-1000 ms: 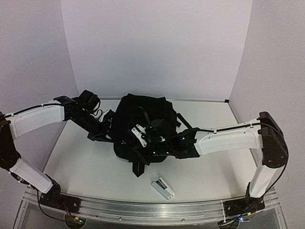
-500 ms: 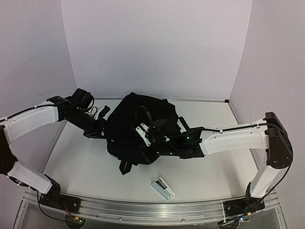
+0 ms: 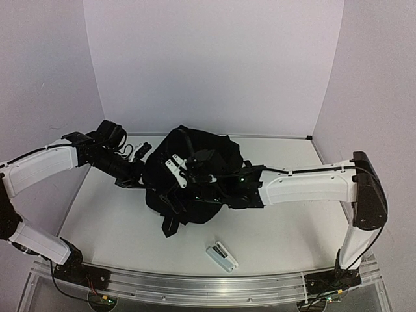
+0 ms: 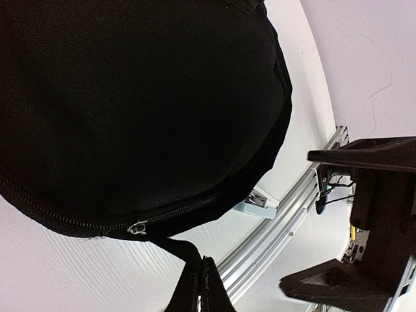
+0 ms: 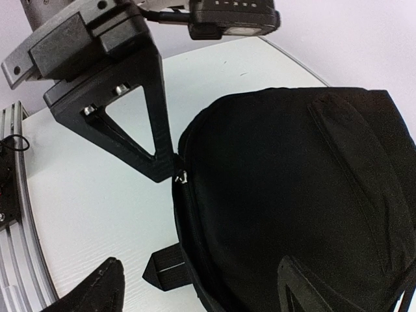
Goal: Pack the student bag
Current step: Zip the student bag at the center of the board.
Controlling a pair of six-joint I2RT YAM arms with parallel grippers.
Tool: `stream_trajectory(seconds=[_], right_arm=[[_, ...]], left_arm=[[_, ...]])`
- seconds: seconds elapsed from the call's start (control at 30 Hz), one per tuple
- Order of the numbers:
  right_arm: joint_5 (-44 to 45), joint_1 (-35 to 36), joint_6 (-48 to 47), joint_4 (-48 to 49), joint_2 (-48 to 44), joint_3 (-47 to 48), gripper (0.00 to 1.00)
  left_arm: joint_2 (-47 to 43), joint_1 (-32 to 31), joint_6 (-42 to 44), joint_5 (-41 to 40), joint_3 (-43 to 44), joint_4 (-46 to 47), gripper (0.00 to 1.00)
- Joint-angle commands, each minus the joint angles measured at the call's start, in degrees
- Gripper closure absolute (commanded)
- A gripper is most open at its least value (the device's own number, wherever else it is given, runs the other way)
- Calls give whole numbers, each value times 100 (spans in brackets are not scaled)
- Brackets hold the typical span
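Broadly, the white table (image 3: 305, 221) carries everything. The student bag (image 3: 208, 143) lies on it as a black, bulging mound around the middle, toward the back wall. The left gripper (image 3: 139, 177) is at the bag's left side, its jaws pinched tight on a black fabric tab (image 4: 170, 247) at the bag's edge, just below the zipper line. The right gripper (image 3: 181, 167) hangs over the top of the bag with its fingers (image 5: 97, 289) spread wide apart, holding nothing; black fabric shows between them. Along the near edge runs a metal rail (image 3: 195, 287). Just behind it a small white oblong object (image 3: 221, 256) lies flat on the table, apart from the bag. Smallest of all, a metal zipper pull (image 4: 136, 227) sits on the zipper line, just beside the left gripper's tips.
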Motion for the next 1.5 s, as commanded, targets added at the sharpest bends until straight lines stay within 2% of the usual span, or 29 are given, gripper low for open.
stream_trajectory(seconds=[0.0,0.27,0.43,0.53,0.6,0.67,0.73,0.93,1.47], right_arm=[[179,49,-421,155,507,459,15],[741,96,-891,204,1138,858,16],[1335,175,-1144,490,1358,904,26],[1547,179,-1142,745,1304,725,48],[1557,189,-1078,912,1163,557,72],[1524,200,-1001,1040,962,394,90],[1533,225,-947,1056,806,271,100],[1516,293,-698,1015,215,-297,100],[1680,302,302,533,-881,-1434,100]], left_arm=[[-290,1,-122,2,-62,328,100],[-311,3,-202,-65,-48,317,100],[-362,3,-226,-143,-37,321,100],[-358,3,-252,-222,-38,312,100],[-344,9,-272,-335,-34,279,100],[-329,30,-289,-517,-25,229,100],[-332,86,-311,-738,8,179,100],[-421,320,-269,-1120,129,156,100],[-282,550,324,-1204,663,207,100]])
